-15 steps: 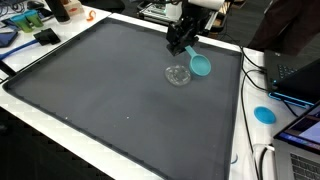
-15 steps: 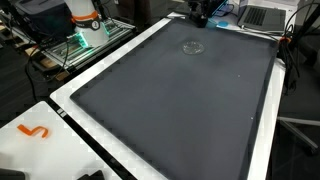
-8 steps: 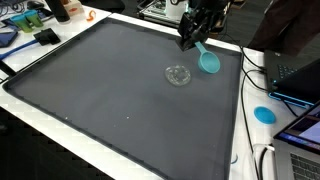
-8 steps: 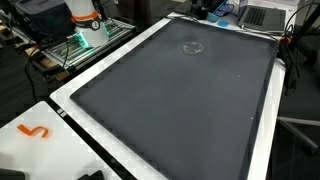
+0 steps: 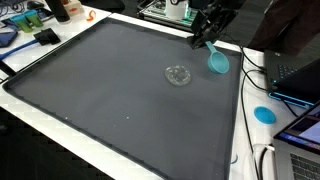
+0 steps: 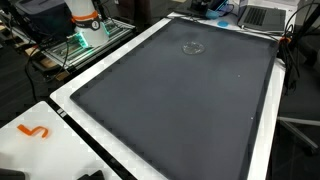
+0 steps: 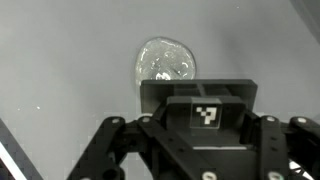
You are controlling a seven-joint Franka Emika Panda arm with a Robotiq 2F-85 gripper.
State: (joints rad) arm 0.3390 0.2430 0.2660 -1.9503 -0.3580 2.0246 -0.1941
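Note:
In an exterior view my gripper (image 5: 207, 42) hangs above the far right corner of the dark mat (image 5: 100, 90), shut on the handle of a teal spoon (image 5: 217, 62) whose bowl points down and right. A small clear round dish (image 5: 178, 75) lies on the mat, to the left of and below the spoon; the spoon is apart from it. The wrist view looks down on the same dish (image 7: 165, 62), with the gripper's black body and its square marker (image 7: 205, 112) filling the bottom; fingertips and spoon are hidden there. The dish (image 6: 192, 46) also shows near the mat's far end.
A white table border (image 6: 120, 150) frames the mat. A blue round lid (image 5: 264, 114), a laptop (image 5: 296, 72) and cables lie to the right. An orange hook (image 6: 35, 131) rests on the near white corner. Equipment clutters the far edge.
The gripper has lifted and moved right, away from the clear dish, carrying the teal spoon with it. The dish has stayed in place.

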